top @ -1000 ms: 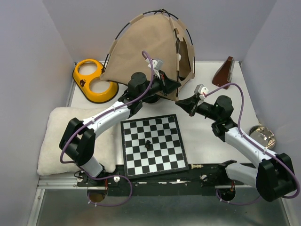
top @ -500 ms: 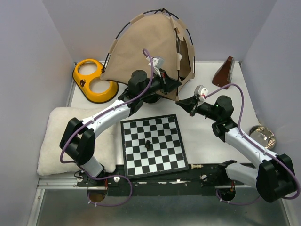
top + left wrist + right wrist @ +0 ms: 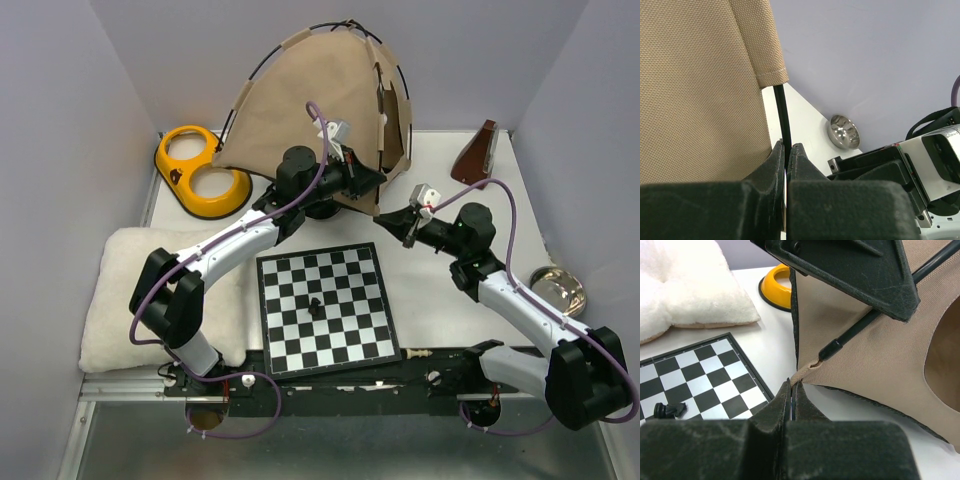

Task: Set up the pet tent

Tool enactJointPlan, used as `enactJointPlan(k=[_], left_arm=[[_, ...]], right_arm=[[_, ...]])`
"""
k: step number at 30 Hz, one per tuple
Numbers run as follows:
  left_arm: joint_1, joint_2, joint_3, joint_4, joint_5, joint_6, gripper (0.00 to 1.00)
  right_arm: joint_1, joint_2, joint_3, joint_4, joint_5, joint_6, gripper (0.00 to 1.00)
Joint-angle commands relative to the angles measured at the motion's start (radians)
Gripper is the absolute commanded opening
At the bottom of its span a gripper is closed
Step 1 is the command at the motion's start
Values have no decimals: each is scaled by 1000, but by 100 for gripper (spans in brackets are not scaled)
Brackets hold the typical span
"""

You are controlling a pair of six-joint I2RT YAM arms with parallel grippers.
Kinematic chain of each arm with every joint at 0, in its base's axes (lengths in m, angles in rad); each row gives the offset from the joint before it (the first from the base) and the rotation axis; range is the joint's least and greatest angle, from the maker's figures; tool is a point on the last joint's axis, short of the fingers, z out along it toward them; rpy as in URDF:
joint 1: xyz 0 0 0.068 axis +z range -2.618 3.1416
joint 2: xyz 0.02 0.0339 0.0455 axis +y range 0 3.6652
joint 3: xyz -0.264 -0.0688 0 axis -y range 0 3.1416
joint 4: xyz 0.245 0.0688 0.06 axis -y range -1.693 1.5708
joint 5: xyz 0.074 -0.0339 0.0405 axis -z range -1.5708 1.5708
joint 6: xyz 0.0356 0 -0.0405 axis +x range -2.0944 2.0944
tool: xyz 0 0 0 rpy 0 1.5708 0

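The pet tent (image 3: 310,95) stands at the back of the table, tan fabric bowed up on thin black poles, its round opening facing right. My left gripper (image 3: 374,181) is at the tent's near right corner. In the left wrist view that gripper (image 3: 787,148) is shut on a black pole (image 3: 782,110) just below the tan fabric's (image 3: 700,90) hem. My right gripper (image 3: 386,214) sits just below it. In the right wrist view it (image 3: 792,385) is shut on the tent's fabric corner tab (image 3: 807,371), where a pole end (image 3: 860,327) enters.
A chessboard (image 3: 325,308) with a fallen black piece (image 3: 314,305) lies in front of the tent. A fluffy white cushion (image 3: 130,300) is at the left and a yellow double bowl (image 3: 200,172) at the back left. A brown metronome (image 3: 477,155) and a steel bowl (image 3: 558,288) stand at the right.
My left gripper has shifted slightly. Both grips hold as before and the tent's shape is nearly unchanged.
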Motion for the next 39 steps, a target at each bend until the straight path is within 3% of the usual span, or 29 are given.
enactJointPlan(k=[1, 39], left_arm=[[16, -4, 38, 17, -112, 62, 0], [-39, -64, -86, 37, -58, 90, 0]], right_arm=[[20, -10, 16, -70, -59, -16, 1], [19, 16, 40, -36, -17, 62, 1]])
